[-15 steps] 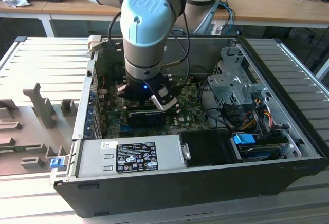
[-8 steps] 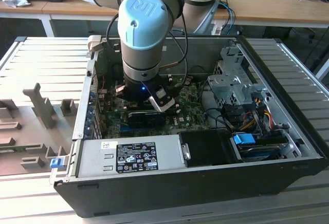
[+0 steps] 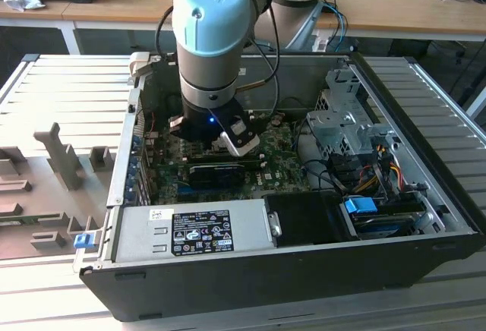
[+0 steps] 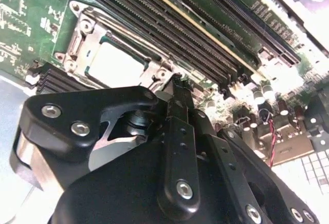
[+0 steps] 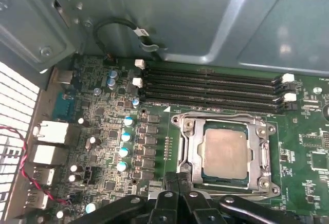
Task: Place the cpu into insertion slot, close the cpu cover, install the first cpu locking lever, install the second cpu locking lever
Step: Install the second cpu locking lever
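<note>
fingers (image 5: 178, 182) pressed together just beside the cpu cover (image 5: 186, 147), which lies shut over the cpu (image 5: 224, 153), memory slots (image 5: 211, 88) beyond. second wrist view: fingers (image 4: 177, 88) at the insertion slot (image 4: 82, 34). exterior view: arm (image 3: 213, 35) reaches straight down into the computer case (image 3: 304, 263).

We see cpu (image 4: 114, 63) seated in insertion slot (image 4: 77, 16), cpu cover (image 4: 134, 47) lying closed around it; gripper (image 4: 177, 88) fingertips pressed together just beside cover edge.

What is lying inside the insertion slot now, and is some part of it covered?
The cpu lies inside the insertion slot. The cpu cover frames it, hiding its edges; the pins beneath cannot be seen.
</note>
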Controlling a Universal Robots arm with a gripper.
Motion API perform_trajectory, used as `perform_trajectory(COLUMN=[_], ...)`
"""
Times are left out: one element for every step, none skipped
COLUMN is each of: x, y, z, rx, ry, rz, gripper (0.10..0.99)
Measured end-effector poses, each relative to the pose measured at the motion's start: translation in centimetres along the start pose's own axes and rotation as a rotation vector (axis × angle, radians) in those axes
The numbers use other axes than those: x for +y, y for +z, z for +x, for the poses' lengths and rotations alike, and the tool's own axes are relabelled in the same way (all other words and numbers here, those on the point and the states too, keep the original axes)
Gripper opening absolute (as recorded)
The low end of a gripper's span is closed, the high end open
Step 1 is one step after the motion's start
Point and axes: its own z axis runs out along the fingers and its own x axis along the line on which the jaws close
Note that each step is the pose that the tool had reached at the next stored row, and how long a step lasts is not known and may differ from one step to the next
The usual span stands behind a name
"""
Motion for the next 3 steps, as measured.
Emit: perform_trajectory(x=[0.03, 0.04, 0.04], y=[-0.08, -0.10, -0.10], z=[0.00, 0.00, -0.01], rx=[0.0001, -0.0001, -0.0002], ry=[0.000, 0.000, 0.000], rz=[0.000, 0.000, 0.000], gripper=[0.106, 0.106, 0.106])
